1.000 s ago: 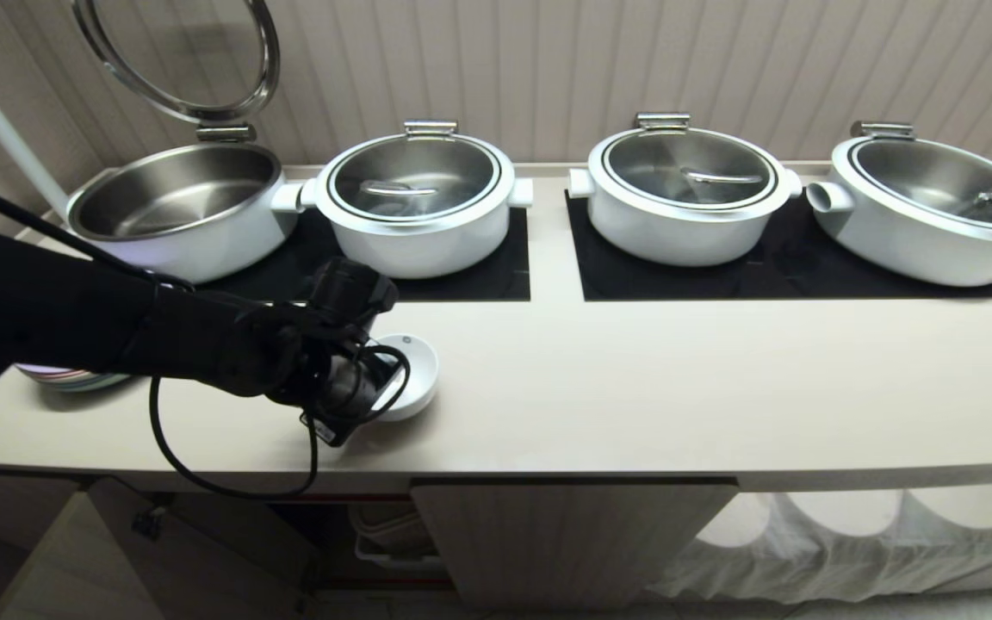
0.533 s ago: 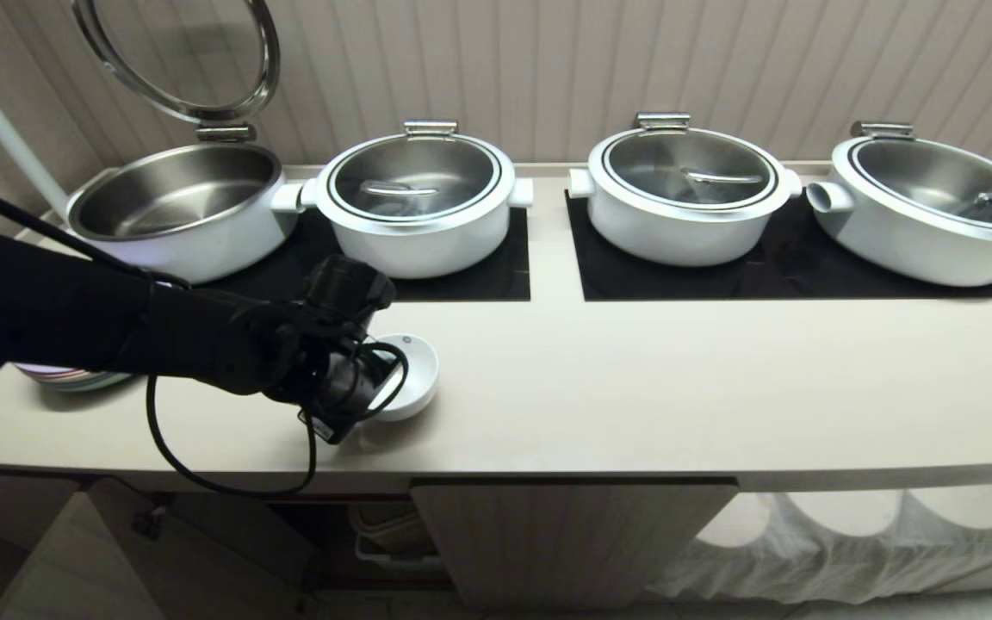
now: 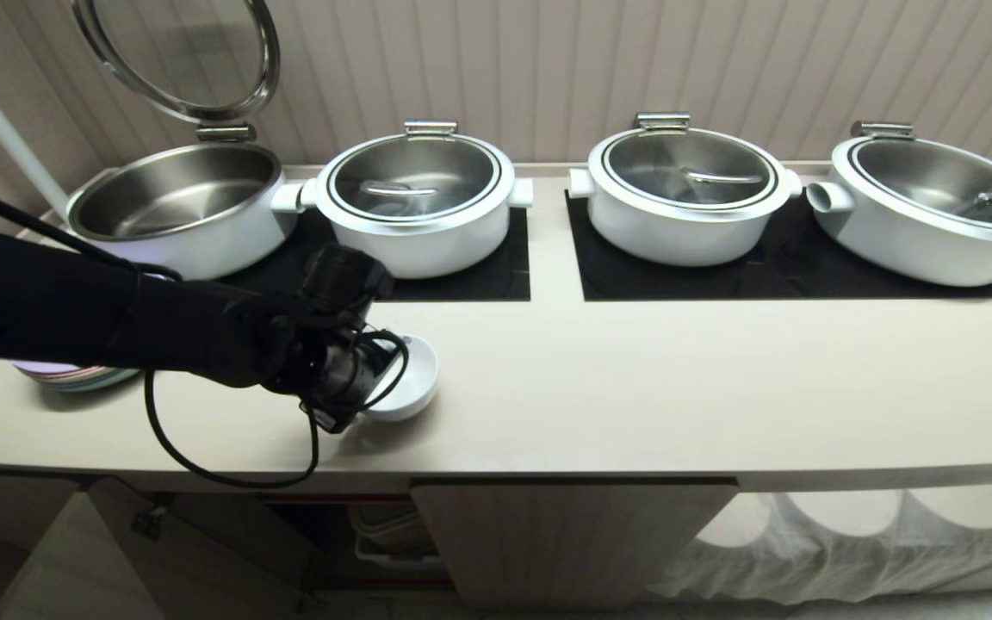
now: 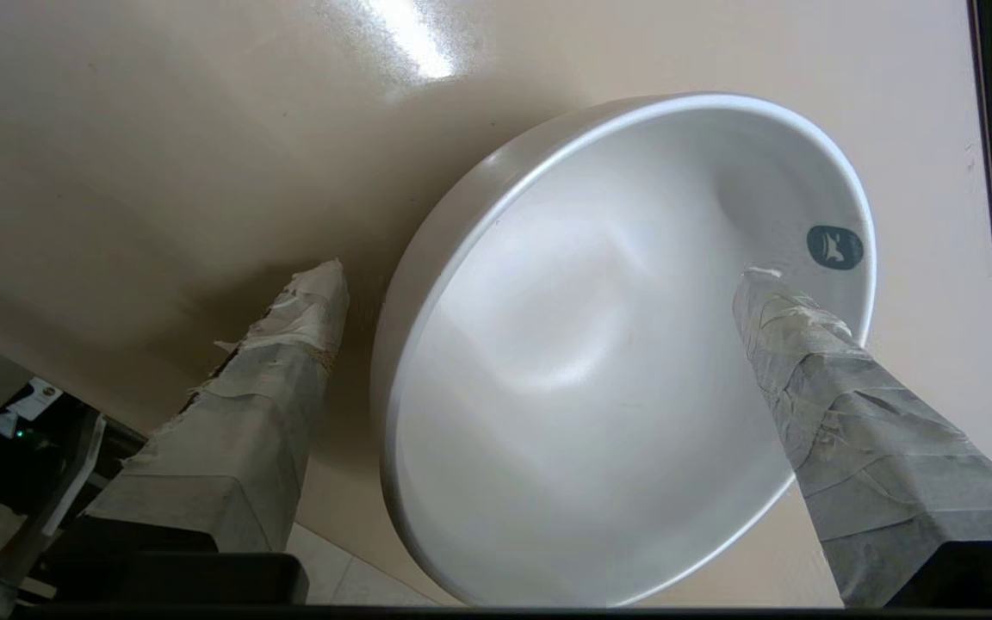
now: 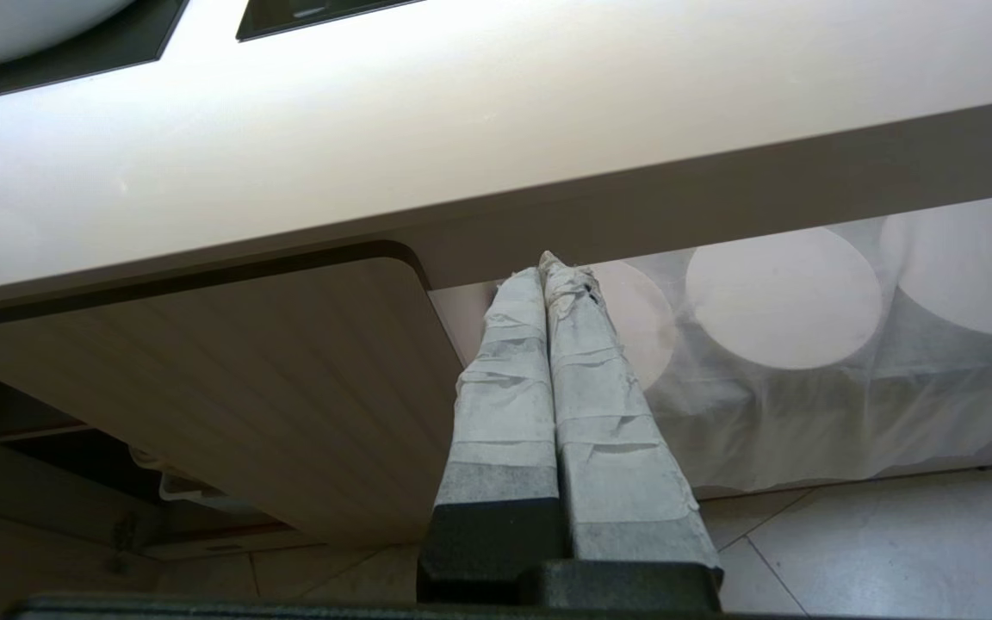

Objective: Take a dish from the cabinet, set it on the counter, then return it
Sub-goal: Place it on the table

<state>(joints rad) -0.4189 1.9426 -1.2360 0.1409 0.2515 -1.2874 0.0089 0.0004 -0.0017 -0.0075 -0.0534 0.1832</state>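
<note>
The dish [image 3: 414, 379], a small white bowl with a dark mark inside its rim, sits on the counter [image 3: 677, 387] near its front edge. My left gripper [image 3: 368, 381] reaches it from the left and is open. In the left wrist view the left gripper [image 4: 541, 271] straddles the dish's [image 4: 599, 387] near wall: one taped finger [image 4: 289, 362] is outside the rim, the other finger [image 4: 806, 370] is over the inside, and neither presses it. My right gripper [image 5: 548, 263] is shut and empty, parked low before the cabinet door [image 5: 229, 387].
Large white pots [image 3: 418, 202] stand on black mats [image 3: 479, 275] along the back; the leftmost pot [image 3: 177, 207] has its lid raised. Pastel plates [image 3: 74, 376] lie at the left. Below, one cabinet door [image 3: 117, 551] hangs open. White cloth [image 3: 849, 542] hangs at lower right.
The left wrist has edged a little away from the counter's front edge. The dish has stayed in place on the counter.
</note>
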